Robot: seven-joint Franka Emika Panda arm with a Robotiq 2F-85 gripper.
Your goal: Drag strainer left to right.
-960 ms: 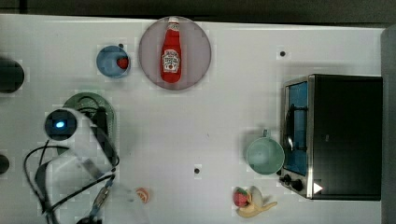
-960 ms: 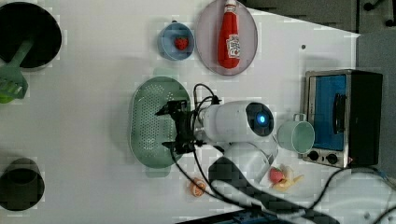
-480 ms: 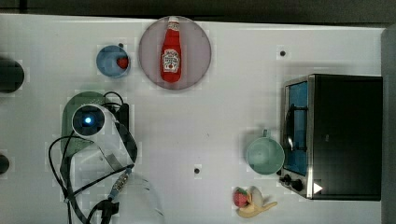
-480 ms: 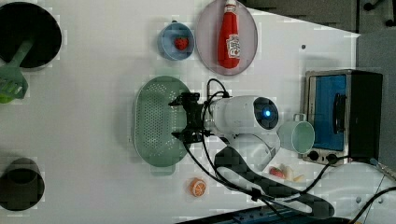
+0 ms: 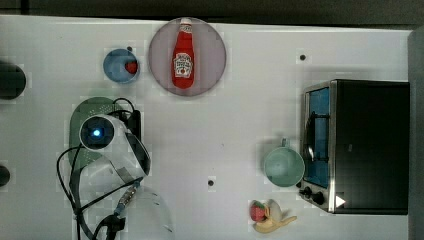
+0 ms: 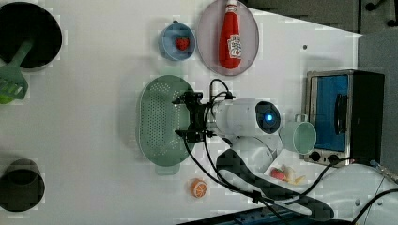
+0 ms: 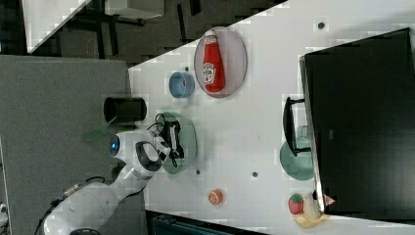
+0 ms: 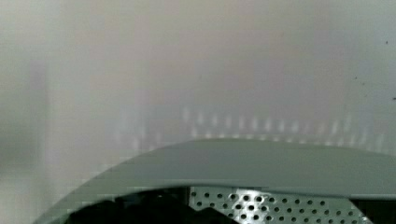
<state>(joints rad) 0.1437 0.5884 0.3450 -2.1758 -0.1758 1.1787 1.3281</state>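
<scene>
Gripper (image 6: 185,117) spread wide over the strainer (image 6: 157,119) rim, holding nothing; contact unclear. Strainer sits mid-table (image 6: 94,117).

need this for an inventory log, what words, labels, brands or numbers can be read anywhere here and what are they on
No text can be read.
Ketchup bottle on the round plate: a white label with dark print, too blurred to read.
Toaster oven: a small white triangular mark near its knobs, no readable wording.
Strainer, mug, blue bowl: no labels seen.
</scene>
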